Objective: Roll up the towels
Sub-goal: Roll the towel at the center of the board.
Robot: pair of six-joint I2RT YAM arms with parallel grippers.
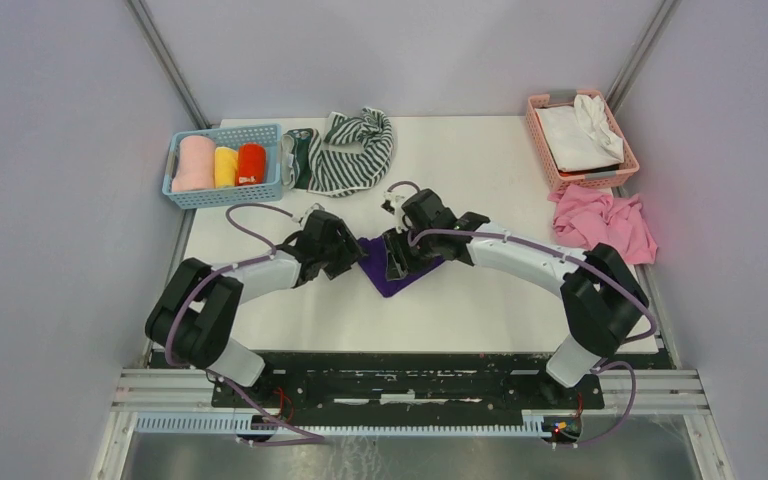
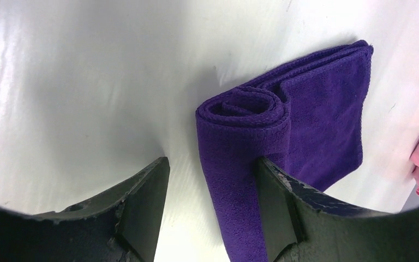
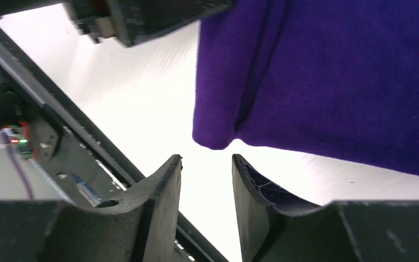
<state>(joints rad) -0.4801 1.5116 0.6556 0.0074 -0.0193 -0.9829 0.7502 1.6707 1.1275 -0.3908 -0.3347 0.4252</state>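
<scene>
The left gripper (image 2: 211,164) stands open over the desk (image 2: 60,82), its jaws astride one end of the purple cloth (image 2: 311,120). Its right finger (image 2: 275,207) touches the cloth's edge, and its left finger (image 2: 147,202) sits apart from it on bare desk. Just beyond the fingertips the cloth's end is curled into a loose roll. The rest lies flat and folded, running off to the gripper's right.

The right gripper (image 3: 206,161) faces the left one across the cloth. Its jaws are part-way open with nothing between them. A corner of the cloth lies just past its fingertips, not touching them.

Farther out, beyond both grippers, the striped towel (image 1: 355,150) lies crumpled at the desk's far edge, well apart from the cloth. Just to its left, far out from the left gripper, a blue basket (image 1: 222,190) holds three rolls: pink, yellow and red. Far to the right of the right gripper a pink basket (image 1: 545,150) holds a white cloth (image 1: 580,135). A pink cloth (image 1: 605,222) lies bunched just in front of that basket, at the desk's right edge.
</scene>
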